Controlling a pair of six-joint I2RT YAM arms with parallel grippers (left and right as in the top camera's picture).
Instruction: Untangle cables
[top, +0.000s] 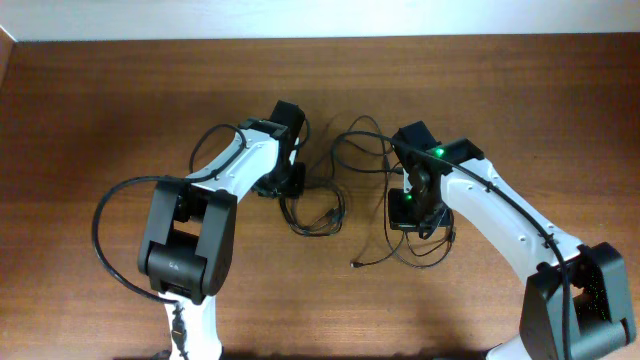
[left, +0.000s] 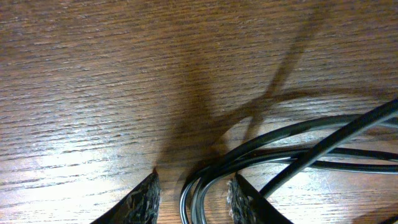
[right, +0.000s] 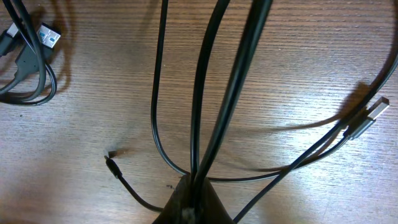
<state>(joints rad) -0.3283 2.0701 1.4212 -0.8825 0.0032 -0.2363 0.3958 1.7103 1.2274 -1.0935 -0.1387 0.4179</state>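
While overhead hides their grips, wrist views show the right hand (right: 189, 190) pinching the cables (right: 232, 87), the left hand (left: 193, 182) spread.

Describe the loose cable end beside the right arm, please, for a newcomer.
Find the right tool, shut on the cables. Just beside it, on the wood, lies a tiny dark tip; like the silver plugs, it ends a black cable.

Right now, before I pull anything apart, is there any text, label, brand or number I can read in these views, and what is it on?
No readable text in any view.
USB plug at upper left and USB plug at right on the cables: no legible marking.
left arm, right arm: no label visible.
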